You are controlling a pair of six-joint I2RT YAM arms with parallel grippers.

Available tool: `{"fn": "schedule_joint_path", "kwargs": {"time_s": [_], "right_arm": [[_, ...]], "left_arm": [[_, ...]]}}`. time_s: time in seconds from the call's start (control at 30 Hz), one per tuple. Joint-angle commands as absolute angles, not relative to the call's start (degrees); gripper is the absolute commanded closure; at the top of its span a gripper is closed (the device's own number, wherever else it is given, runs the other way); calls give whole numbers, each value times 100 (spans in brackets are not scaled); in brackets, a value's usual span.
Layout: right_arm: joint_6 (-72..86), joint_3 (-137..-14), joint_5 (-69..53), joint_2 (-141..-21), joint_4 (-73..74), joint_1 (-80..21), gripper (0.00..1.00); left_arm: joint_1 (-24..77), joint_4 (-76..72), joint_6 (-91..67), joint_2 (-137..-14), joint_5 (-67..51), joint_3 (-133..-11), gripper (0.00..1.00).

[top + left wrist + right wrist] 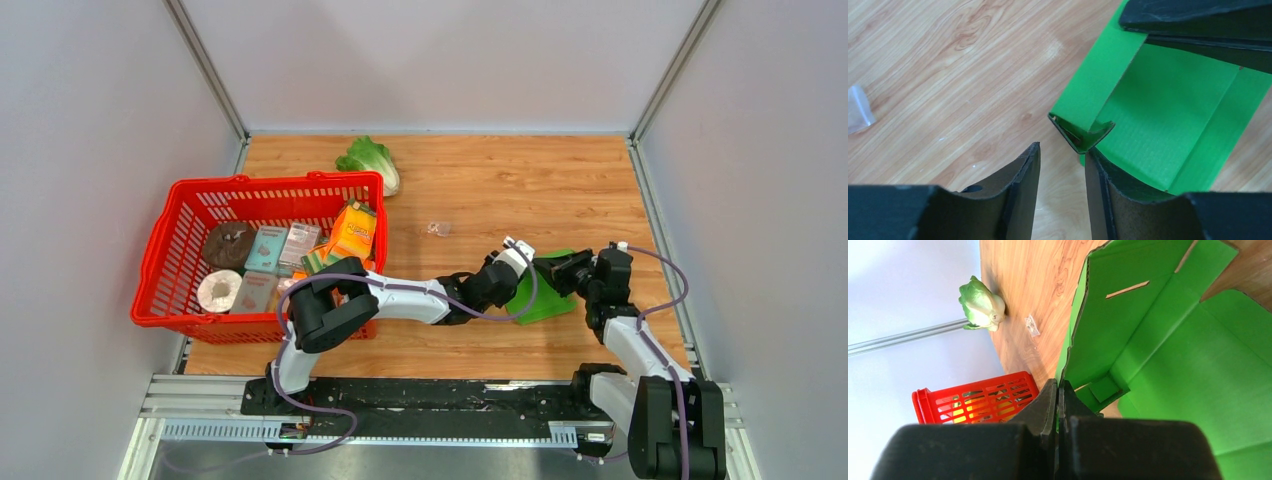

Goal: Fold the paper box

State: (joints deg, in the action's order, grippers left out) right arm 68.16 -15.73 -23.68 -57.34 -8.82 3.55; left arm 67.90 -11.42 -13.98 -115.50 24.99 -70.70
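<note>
The paper box point(548, 296) lies on the right side of the wooden table point(520, 190), towards the near edge, between the two grippers. It is only partly folded. Its base lies flat on the wood, and the left wrist view shows one long wall point(1098, 85) standing up along the base. At one end of that wall a small tab is tucked in to form a corner. From the right wrist, the inside of the box point(1173, 365) fills most of the view, and the raised wall there shows a narrow slit.

The right gripper point(557, 268) reaches in from the right. Its jaws are pressed together on the top edge of the raised wall, pinching the thin card. The left gripper point(1060, 155) comes in from the left, its arm stretched across the near part of the table. Its jaws stand apart with nothing between them. The folded corner sits just beyond the fingertips, and one finger point(1098, 190) overlaps the edge of the base.

A small scrap of clear plastic point(437, 228) lies on the wood just left of and beyond the box. A head of lettuce point(370, 160) rests at the far edge. A red basket point(260, 183) stands at the left, holding an orange carton point(352, 230) among other packets.
</note>
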Motion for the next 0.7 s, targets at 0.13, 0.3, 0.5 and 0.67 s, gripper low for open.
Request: {"fn": "schedule_joint_path", "kwargs": {"time_s": [0.13, 0.3, 0.5, 0.67], "right_arm": [[6899, -1397, -2461, -5546, -466, 237, 100], [6856, -1476, -2470, -5660, -422, 229, 100], [6812, -1652, -2452, -5967, -492, 229, 100], [6627, -1995, -2417, -6398, -475, 229, 100]], "left_arm": [[6706, -1125, -1731, -11584, 3524, -7523, 60], [6706, -1696, -1521, -11374, 2963, -7120, 54], [6610, -2573, -1126, -10786, 2120, -6005, 46], [6180, -3217, -1230, -10310, 1171, -5028, 44]]}}
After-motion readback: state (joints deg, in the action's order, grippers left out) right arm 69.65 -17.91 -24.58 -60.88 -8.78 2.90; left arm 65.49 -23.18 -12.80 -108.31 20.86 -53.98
